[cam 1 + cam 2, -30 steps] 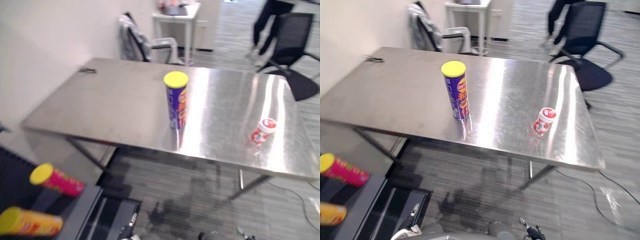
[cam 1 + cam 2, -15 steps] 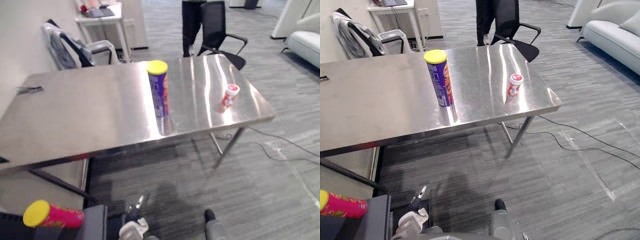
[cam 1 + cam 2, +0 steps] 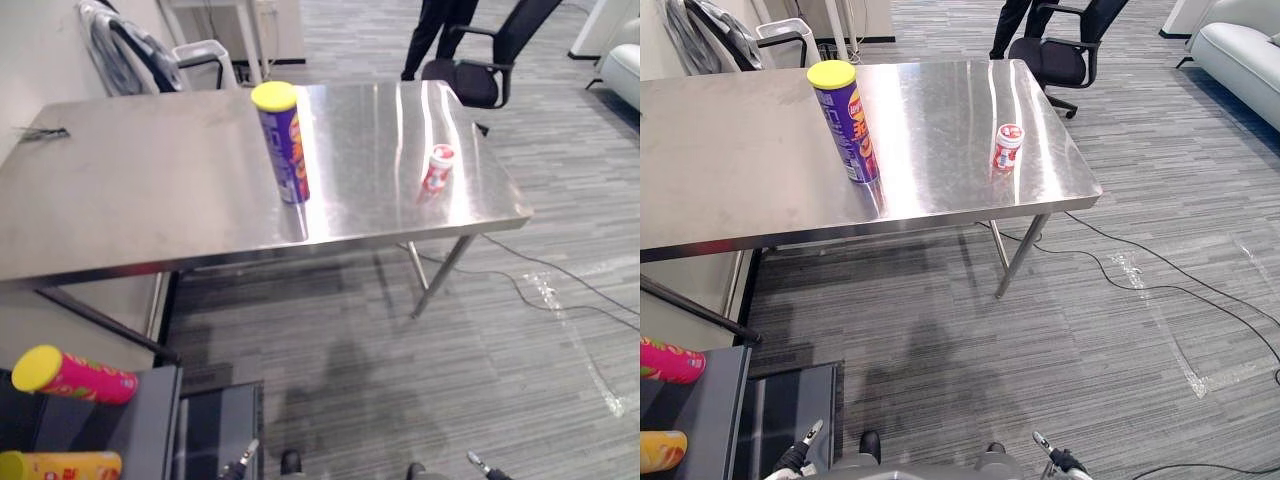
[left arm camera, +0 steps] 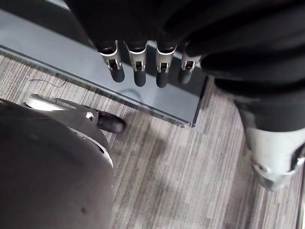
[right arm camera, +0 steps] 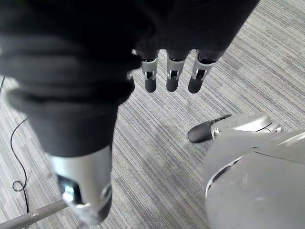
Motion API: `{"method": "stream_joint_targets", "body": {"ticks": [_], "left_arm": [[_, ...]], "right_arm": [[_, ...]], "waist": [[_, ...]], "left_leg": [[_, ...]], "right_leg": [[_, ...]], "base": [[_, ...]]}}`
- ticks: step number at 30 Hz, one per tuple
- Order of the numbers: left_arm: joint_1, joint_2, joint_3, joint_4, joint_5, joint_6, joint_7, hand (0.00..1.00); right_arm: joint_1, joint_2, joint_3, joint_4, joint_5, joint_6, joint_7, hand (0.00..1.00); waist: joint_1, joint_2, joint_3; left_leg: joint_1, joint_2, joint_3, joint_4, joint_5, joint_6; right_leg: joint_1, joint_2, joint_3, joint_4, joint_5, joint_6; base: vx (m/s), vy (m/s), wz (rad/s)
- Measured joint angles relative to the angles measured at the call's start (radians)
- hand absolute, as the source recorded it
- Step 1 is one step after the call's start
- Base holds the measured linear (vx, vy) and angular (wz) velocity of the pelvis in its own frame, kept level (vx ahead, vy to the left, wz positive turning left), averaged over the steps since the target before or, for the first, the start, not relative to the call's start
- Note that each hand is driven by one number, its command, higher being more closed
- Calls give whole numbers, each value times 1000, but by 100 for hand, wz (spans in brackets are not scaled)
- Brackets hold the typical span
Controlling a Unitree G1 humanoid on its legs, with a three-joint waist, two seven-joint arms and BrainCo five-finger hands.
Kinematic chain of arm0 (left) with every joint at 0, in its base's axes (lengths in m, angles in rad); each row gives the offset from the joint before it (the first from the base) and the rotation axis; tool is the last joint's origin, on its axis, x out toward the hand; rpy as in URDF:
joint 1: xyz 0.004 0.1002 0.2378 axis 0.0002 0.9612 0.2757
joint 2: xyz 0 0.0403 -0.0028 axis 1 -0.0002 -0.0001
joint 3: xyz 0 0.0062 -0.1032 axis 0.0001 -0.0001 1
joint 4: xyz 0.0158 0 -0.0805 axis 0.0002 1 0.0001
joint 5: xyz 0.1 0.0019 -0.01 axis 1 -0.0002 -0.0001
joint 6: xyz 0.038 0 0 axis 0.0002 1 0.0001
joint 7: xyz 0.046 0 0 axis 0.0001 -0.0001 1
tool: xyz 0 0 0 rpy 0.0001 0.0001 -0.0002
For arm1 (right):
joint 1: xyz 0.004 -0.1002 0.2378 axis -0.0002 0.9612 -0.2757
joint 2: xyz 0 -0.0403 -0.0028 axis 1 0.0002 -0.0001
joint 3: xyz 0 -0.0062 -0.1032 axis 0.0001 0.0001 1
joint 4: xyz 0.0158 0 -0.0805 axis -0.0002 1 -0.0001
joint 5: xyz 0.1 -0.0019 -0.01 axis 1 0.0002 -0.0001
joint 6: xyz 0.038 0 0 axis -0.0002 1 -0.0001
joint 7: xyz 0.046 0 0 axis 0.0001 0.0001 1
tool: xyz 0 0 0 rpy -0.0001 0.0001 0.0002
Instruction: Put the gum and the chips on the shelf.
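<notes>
Chips can point(image 3: 283, 145) — a purple tube with a yellow lid — stands upright on the steel table point(image 3: 140, 200), about in the middle of its width and closer to the near edge than to the far one. The gum bottle point(image 3: 438, 168), small, red and white, stands upright on the same table, to the right of the chips can and well apart from it, near the right edge.

The left hand point(image 4: 139, 69) hangs low over the grey carpet point(image 4: 190, 181), beside a dark grey board point(image 4: 71, 62); its fingers are straight and relaxed, and they hold nothing. The right hand point(image 5: 171, 78) hangs over the carpet too, with loose fingers, also empty.

At the lower left is the dark shelf point(image 3: 155, 430) — on it stand a pink can point(image 3: 80, 375) with a yellow lid and, nearer, a yellow can point(image 3: 60, 466), both upright. Behind the table are a black office chair point(image 3: 480, 75) and the legs of a person point(image 3: 440, 25) in dark trousers.
</notes>
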Motion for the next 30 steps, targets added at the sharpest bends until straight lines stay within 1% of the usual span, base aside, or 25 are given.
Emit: {"method": "stream_joint_targets", "body": {"ticks": [4,7,8,11,13,14,15,16,17,18,19,20,21,22,23,24,25,26,27,28,29,30], "left_arm": [[1,-1,0,0,0,6,-17,0],[3,-3,-3,0,0,13,-43,0],[3,-2,-10,1,0,20,-49,0],[4,2,-22,1,0,21,-72,0],[4,6,-31,0,0,21,-77,0],[4,7,-35,0,-1,22,-78,0],[4,19,-39,0,0,23,-83,0],[1,25,-49,2,0,26,-91,0],[1,15,-59,1,1,27,-94,0],[6,10,-66,0,5,29,-95,0],[18,12,-77,0,5,31,-95,0],[17,13,-76,-4,13,32,-96,0],[21,11,-75,-3,22,33,-96,0],[32,16,-75,-3,41,41,-93,0],[30,14,-68,-3,46,43,-93,0],[27,12,-61,-3,46,42,-92,0],[21,7,-34,-3,56,42,-88,0],[17,6,-24,-4,68,42,-85,0],[18,5,-9,-6,79,41,-83,0],[20,2,21,-16,86,41,-80,0],[20,-5,47,-28,86,39,-77,0],[18,-37,70,-38,85,39,-75,0]], "right_arm": [[8,0,0,0,2,0,8,0],[16,3,-1,1,21,0,11,0],[23,5,-1,2,25,0,13,0],[32,9,0,10,49,0,18,0],[33,13,-1,10,49,1,27,0],[33,18,-2,6,49,0,32,0],[37,33,-2,-4,49,0,34,0],[45,38,-12,-4,49,1,34,0],[48,22,-23,-8,49,1,35,0],[53,22,-26,-11,49,2,35,0],[67,41,-25,-21,58,6,38,0],[84,64,-27,-39,93,4,37,0],[88,66,-25,-41,100,5,37,0],[95,68,-12,-42,112,6,37,0],[103,70,3,-42,122,5,35,0],[106,74,3,-42,124,5,34,0],[117,75,-2,-44,132,2,34,0],[118,76,-2,-43,132,3,34,0],[125,79,-5,-42,132,3,34,0],[138,87,-6,-43,132,3,34,0],[145,95,-11,-41,131,4,34,0],[139,77,-26,-41,131,4,33,0]], "waist": [[0,6,10],[0,13,14],[0,14,13],[0,13,13],[2,11,14],[8,-3,21],[14,-14,22],[10,-22,27],[8,3,43],[6,17,43],[-2,31,43],[-1,45,48],[2,34,50],[1,19,49],[0,19,49],[-2,21,48],[-5,26,47],[-5,25,47],[-4,20,44],[-11,6,36],[-11,-5,29],[-4,27,27]], "left_leg": [[17,0,1,0,0,0],[28,1,2,-2,0,0],[33,2,3,-4,0,0],[39,3,7,-4,0,0],[43,3,26,1,-6,4],[47,-2,37,1,-25,12],[48,-25,57,10,-44,36],[37,-50,57,52,-87,83],[24,-30,44,95,-107,65],[16,-23,39,125,-122,52],[16,-10,16,157,-144,58],[33,4,-3,161,-153,66],[40,5,-5,163,-159,70],[50,5,-23,164,-167,77],[50,14,-53,169,-177,73],[50,21,-62,169,-180,69],[45,36,-99,167,-189,56],[44,40,-110,170,-191,47],[43,43,-123,171,-189,28],[43,41,-154,171,-201,10],[50,40,-174,169,-208,-3],[57,78,-177,177,-209,-13]], "right_leg": [[22,0,-9,-1,0,0],[38,1,-15,-9,0,0],[43,1,-19,-11,0,0],[49,1,-21,-13,0,1],[44,-4,-20,-9,0,1],[33,-12,-15,5,-9,-10],[20,-47,-15,39,-33,-4],[6,-73,-14,116,-37,13],[-68,-77,-16,290,-38,-10],[-125,-79,0,411,-14,-46],[-208,-70,51,593,86,-98],[-284,-56,120,722,147,-68],[-312,-58,144,769,115,-63],[-342,-55,152,786,32,-61],[-349,-42,159,711,-11,-62],[-348,-31,166,645,-13,-62],[-332,2,212,442,-6,-51],[-327,15,236,378,-3,-47],[-318,25,260,310,12,-25],[-302,21,263,267,33,7],[-291,19,240,285,-5,19],[-297,40,205,342,-34,0]], "base": [[-1,-1,4],[-5,-1,1],[-27,-9,4],[-18,-1,0],[-21,20,-14],[-7,75,-19],[4,112,-7],[20,115,10],[-17,73,17],[-37,87,33],[-4,86,45],[59,89,44],[111,50,31],[183,20,38],[154,9,49],[292,-86,67],[241,-117,57],[309,-164,65],[252,-207,77],[325,-327,99],[394,-453,89],[395,-441,68]]}}
